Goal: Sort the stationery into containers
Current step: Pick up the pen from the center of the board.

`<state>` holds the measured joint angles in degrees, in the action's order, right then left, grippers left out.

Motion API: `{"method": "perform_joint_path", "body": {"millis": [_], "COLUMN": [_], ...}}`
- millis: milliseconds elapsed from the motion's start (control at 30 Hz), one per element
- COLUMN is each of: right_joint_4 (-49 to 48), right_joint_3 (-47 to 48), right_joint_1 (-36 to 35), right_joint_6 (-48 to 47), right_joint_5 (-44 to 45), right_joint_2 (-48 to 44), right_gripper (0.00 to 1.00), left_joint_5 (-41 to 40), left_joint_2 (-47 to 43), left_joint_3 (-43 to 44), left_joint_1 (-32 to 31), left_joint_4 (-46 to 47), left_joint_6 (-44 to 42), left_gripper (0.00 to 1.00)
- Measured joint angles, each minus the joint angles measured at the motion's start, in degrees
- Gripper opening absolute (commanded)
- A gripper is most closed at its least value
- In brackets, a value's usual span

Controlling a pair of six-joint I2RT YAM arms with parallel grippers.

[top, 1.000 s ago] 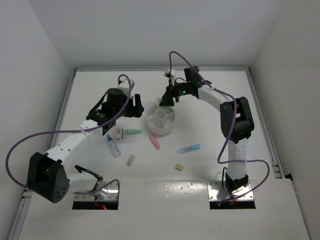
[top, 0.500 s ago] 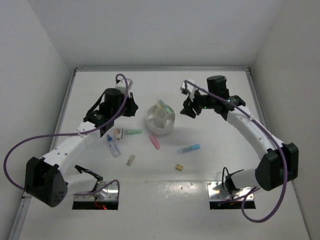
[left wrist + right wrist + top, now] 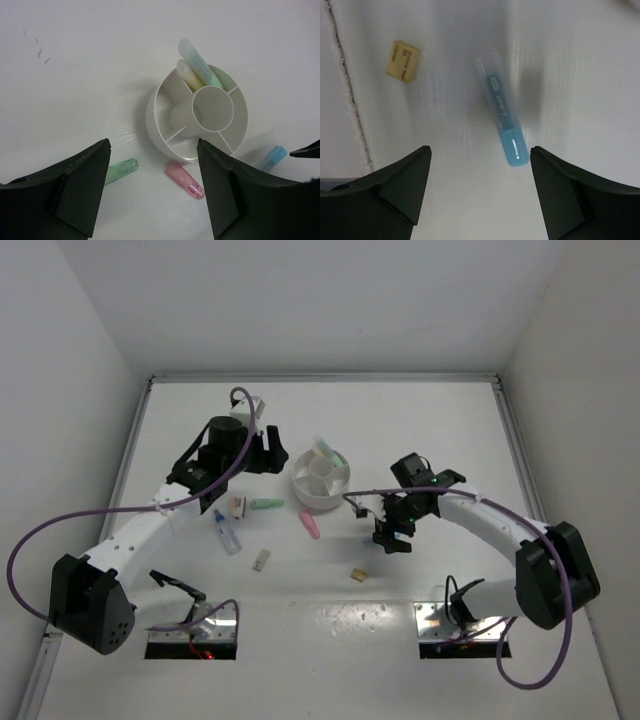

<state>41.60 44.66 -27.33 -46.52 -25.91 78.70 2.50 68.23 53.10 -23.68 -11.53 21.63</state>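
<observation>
White table (image 3: 420, 420), right tool (image 3: 479, 152) wide over tube (image 3: 502, 120) (gaps both sides)

Seen from above, the right claw (image 3: 392, 537) covers the blue tube (image 3: 502, 120) lying under it. Up close the tube looks smeary. The left claw (image 3: 153, 145) hides one end of the green stick (image 3: 122, 169) beside it.

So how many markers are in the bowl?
2: a yellow marker and a green marker, side by side in one compartment of the bowl. The other compartments look empty.
</observation>
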Motion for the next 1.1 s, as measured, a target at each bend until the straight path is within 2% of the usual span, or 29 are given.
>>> {"method": "perform_joint_path", "body": {"millis": [200, 567, 733, 1100], "right_joint_4": [-6.5, -11.7, -14.9, -15.5], "right_joint_3": [-3.1, -1.9, -1.1, -1.1], "right_joint_1": [-2.1, -6.6, -8.7, -13.2], "right_joint_6": [-3.3, -7.7, -7.4, -6.9], "right_joint_5": [0.6, 5.9, 9.0, 12.8], "right_joint_2": [-2.8, 6.5, 9.1, 11.5], "right_gripper": [0.81, 0.74, 0.66, 0.46], "left_joint_5": [0.0, 0.2, 0.6, 0.9], "left_joint_2": [0.0, 0.0, -0.2, -0.9], "left_joint_3": [0.0, 0.0, 0.0, 0.0], "left_joint_1": [0.0, 0.0, 0.0, 0.0], "left_joint_4": [0.0, 0.0, 0.0, 0.0], "left_joint_6": [0.0, 0.0, 0.0, 0.0], "left_gripper": [0.76, 0.76, 0.76, 0.76]}}
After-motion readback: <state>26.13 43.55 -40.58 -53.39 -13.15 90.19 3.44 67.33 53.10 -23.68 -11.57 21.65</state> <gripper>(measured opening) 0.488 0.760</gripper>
